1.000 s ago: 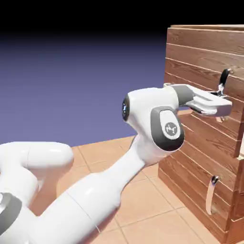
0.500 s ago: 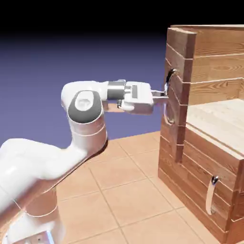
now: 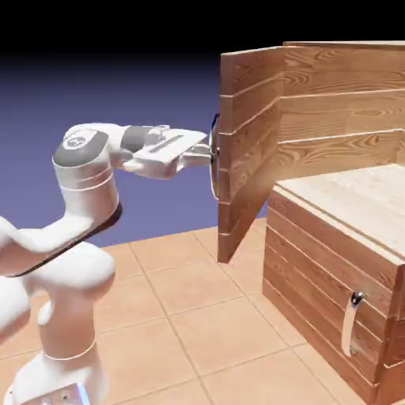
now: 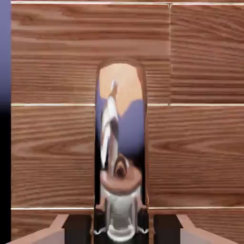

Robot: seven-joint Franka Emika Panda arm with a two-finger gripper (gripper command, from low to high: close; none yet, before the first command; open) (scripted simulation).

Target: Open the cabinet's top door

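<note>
The cabinet's top door [image 3: 249,134] is being held swung wide open at the exterior view's left of the cabinet [image 3: 332,261]. Its curved silver bar handle [image 4: 120,128] is being clamped between the fingertips of the end effector [image 4: 122,229].

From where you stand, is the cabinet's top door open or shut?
Open: the top door stands swung out from the cabinet, and the inside wall shows behind it.
</note>
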